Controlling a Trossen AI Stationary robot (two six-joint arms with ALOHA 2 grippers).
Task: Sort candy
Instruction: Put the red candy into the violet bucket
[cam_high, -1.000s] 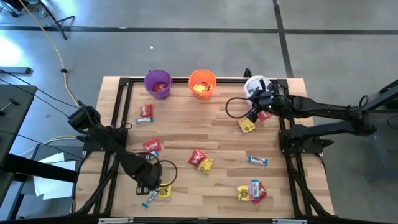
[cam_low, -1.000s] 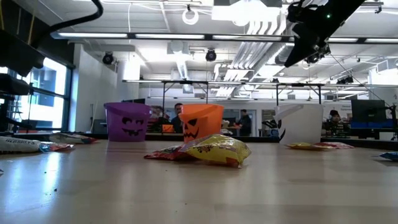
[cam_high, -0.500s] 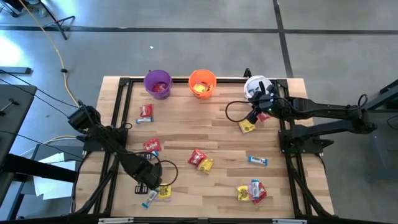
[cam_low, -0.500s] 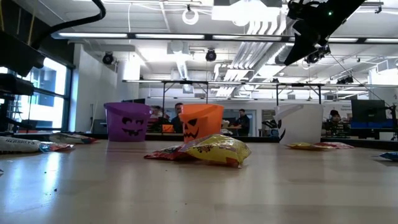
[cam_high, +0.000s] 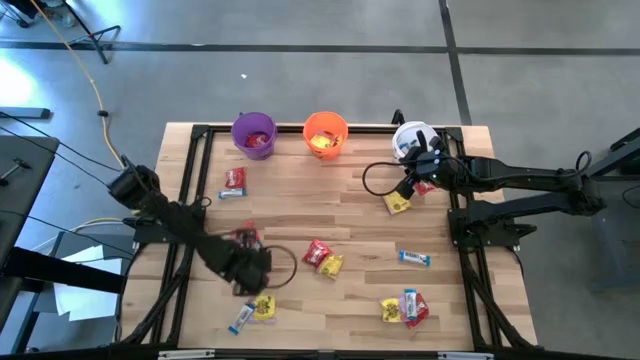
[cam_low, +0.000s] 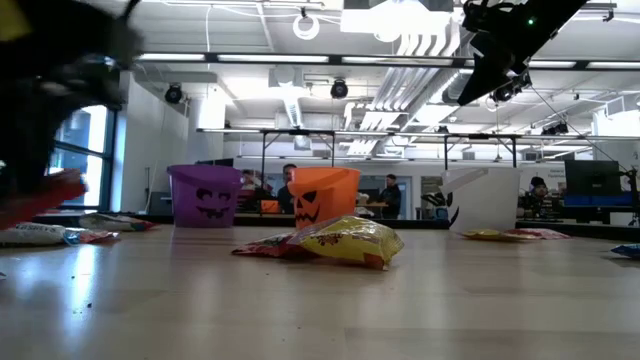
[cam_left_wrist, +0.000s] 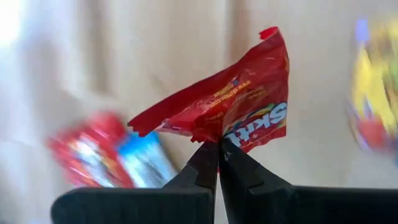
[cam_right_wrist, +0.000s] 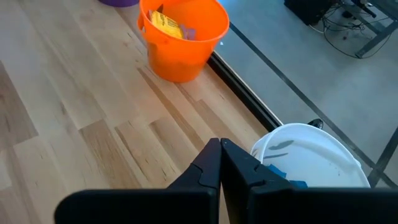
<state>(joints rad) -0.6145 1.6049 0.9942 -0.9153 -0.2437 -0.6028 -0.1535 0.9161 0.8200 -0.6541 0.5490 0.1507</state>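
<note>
My left gripper (cam_high: 250, 272) is near the table's front left and is shut on a red candy packet (cam_left_wrist: 239, 102), which is up off the wood. Below it lie a yellow packet (cam_high: 264, 307) and a blue-and-white bar (cam_high: 240, 319). My right gripper (cam_right_wrist: 219, 147) hovers shut and empty at the far right, beside the white bucket (cam_high: 410, 138). The purple bucket (cam_high: 254, 133) and the orange bucket (cam_high: 325, 132) stand along the far edge. More candy lies flat across the table. My left gripper pinches the red packet by a crumpled edge (cam_left_wrist: 214, 132) between the tips of its two fingers (cam_left_wrist: 202, 163). The fingers come from above and point steeply down. The packet sits just past the fingertips, clear of the table, with the wood and other sweets blurred beneath it.
Loose candy lies at the left (cam_high: 233, 180), left of centre (cam_high: 245, 236), centre (cam_high: 322, 258), right (cam_high: 413, 258) and front right (cam_high: 405, 308). A yellow packet (cam_high: 397, 203) lies under my right arm. The orange bucket holds yellow packets (cam_right_wrist: 168, 23); the white bucket (cam_right_wrist: 311, 155) holds a blue bar.
My left gripper has shut on the red packet, then risen and gone toward the table's far edge, tipping as it went. The packet is now lifted clear of the wood. The yellow packet and the blue bar stay where they were.
</note>
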